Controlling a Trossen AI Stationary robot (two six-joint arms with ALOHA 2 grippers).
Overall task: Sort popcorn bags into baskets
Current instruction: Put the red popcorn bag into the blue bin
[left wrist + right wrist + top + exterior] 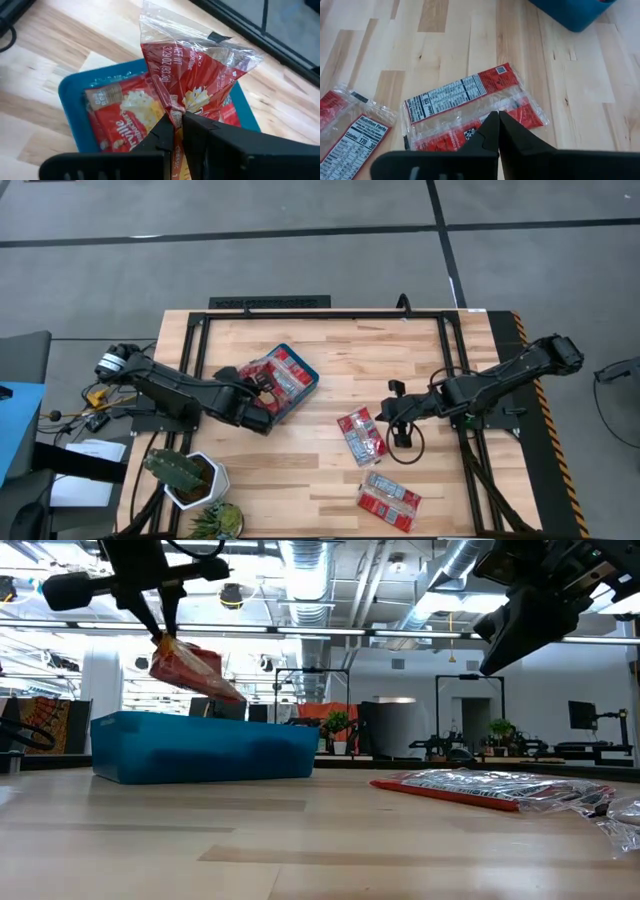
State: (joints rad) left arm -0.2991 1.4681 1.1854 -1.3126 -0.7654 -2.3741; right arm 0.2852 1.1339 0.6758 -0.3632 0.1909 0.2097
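From above, you have the teal tray [305, 379] on the wooden table [330, 480], with red popcorn packets inside it. The left gripper [262, 383] sits over the tray's near-left side, gripping a red bag [262, 368]; the arm covers part of the tray, so you cannot count what lies in it. Two more bags lie on bare wood well clear of the tray: one [361, 436] near the middle, another [389, 500] nearer the front edge. The right gripper [394, 408] hovers just beside the middle packet. A white cactus pot [192, 478] stands at the front left corner.

From table height, the held bag [190, 667] hangs tilted above the tray [200, 748], clear of its rim. A loose packet [480, 786] lies flat to the right, its far end cut off.

In your left wrist view, the fingers [167, 132] are clamped on the crumpled middle of a red bag [195, 75] with a clear sealed end and white print. Below it the tray [70, 100] holds at least one packet [125, 112] showing a popcorn picture; others are hidden.

In your right wrist view, the fingers [490, 131] are pressed together, holding nothing, above a packet [470, 107] lying nutrition label up. A second packet [350, 130] is cut off at the edge, and a tray corner [575, 12] shows beyond
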